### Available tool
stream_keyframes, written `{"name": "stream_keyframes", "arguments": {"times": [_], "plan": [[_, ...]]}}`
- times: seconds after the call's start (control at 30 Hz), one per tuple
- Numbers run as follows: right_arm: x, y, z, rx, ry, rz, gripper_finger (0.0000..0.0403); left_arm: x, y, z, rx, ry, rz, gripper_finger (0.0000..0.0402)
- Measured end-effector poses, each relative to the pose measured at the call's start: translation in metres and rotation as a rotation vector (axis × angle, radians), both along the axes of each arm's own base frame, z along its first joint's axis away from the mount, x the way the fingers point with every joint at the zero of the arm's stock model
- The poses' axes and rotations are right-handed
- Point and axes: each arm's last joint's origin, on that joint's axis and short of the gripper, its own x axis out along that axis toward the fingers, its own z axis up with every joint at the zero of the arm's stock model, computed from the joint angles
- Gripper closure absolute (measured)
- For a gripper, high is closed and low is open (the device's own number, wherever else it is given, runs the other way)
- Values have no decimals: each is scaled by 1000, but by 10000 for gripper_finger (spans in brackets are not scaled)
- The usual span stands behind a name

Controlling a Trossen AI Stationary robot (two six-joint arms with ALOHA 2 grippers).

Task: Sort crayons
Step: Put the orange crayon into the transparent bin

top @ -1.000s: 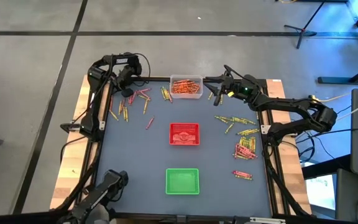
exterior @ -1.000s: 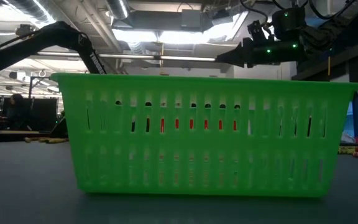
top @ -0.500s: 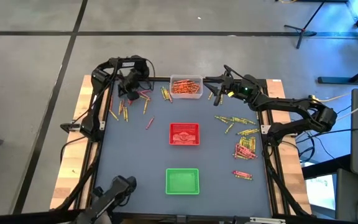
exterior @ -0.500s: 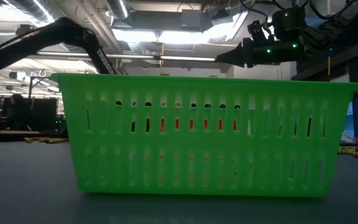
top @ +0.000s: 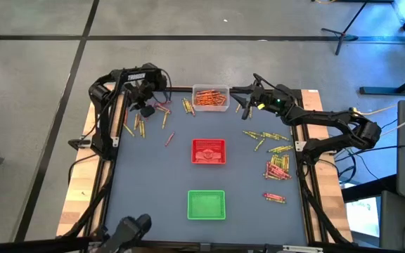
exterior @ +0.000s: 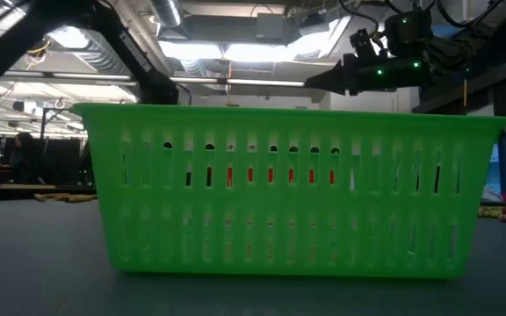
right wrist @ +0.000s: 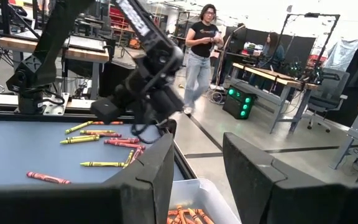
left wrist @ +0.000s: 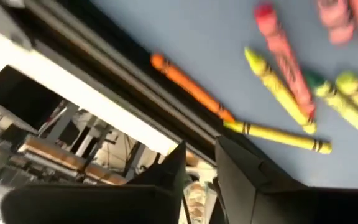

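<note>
From above, my left gripper (top: 146,105) hangs at the table's (top: 153,183) far left corner, just inside the rail, over a scatter of crayons (top: 162,111). My right gripper (top: 247,99) hovers beside the clear tray (top: 210,98) at the far edge, which holds orange crayons. More crayons (top: 276,165) crowd the right edge. The red tray (top: 208,151) and green tray (top: 206,204) sit mid-table with bare surface all round them, widest on the near left.

At table level, the green tray (exterior: 297,189) fills the view; my right gripper (exterior: 319,83) floats above its rim.

Through my left wrist, my fingers (left wrist: 241,177) stand slightly apart, holding nothing, just off a yellow crayon (left wrist: 278,135) and an orange crayon (left wrist: 191,87) lying along the rail.

Through my right wrist, my fingers (right wrist: 263,180) are parted and empty over the clear tray (right wrist: 188,208); a person (right wrist: 197,46) stands beyond.
</note>
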Motion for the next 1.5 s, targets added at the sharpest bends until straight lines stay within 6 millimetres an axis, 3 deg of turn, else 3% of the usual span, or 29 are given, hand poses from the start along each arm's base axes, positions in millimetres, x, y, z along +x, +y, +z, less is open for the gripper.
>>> {"name": "stream_keyframes", "arguments": {"times": [0.37,0.57,1.13,1.5], "plan": [[0,0,1,-6,-9,0,265,-2,-63,7,167,70,-158,318],[0,0,0,-3,-4,0,265,-9,-81,5,302,24,-143,319],[0,0,1,17,-20,2,265,-32,-89,-32,550,-31,36,319],[0,0,1,16,-22,2,265,-32,-89,-34,675,-29,175,319]]}}
